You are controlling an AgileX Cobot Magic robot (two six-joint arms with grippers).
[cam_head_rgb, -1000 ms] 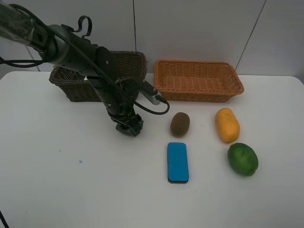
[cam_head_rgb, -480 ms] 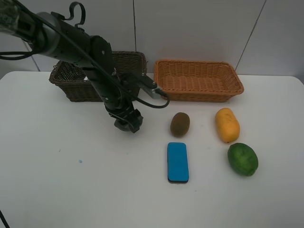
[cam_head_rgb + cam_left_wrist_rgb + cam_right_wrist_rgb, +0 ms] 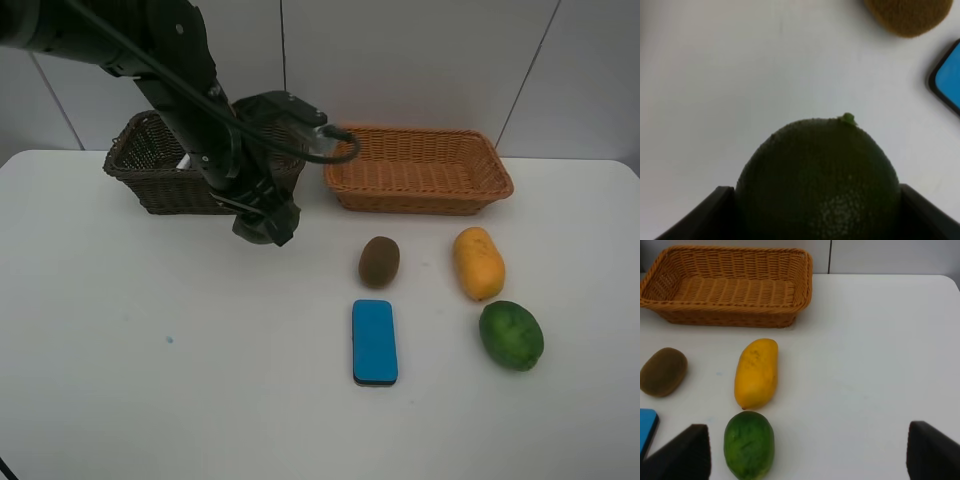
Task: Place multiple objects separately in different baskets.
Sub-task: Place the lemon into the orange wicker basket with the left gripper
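My left gripper (image 3: pixel 262 225) is shut on a dark green round fruit (image 3: pixel 817 175) and holds it above the table, just in front of the dark brown basket (image 3: pixel 150 180). The light orange-tan basket (image 3: pixel 420 203) stands to its right. On the table lie a brown kiwi (image 3: pixel 379 261), an orange-yellow mango (image 3: pixel 478 262), a second green fruit (image 3: pixel 511 335) and a blue eraser (image 3: pixel 374 341). My right gripper (image 3: pixel 810 455) is open, facing the mango (image 3: pixel 756 372) and green fruit (image 3: pixel 749 445). The bottles are out of view, and part of the white tube shows in the dark basket.
The left arm and its cable cover part of the dark basket's front. The white table's far edge meets a wall behind both baskets. The kiwi (image 3: pixel 907 15) and eraser corner (image 3: pixel 947 77) show beyond the held fruit.
My left arm has risen and moved back toward the dark basket with the green fruit in it. The things on the table have not moved.
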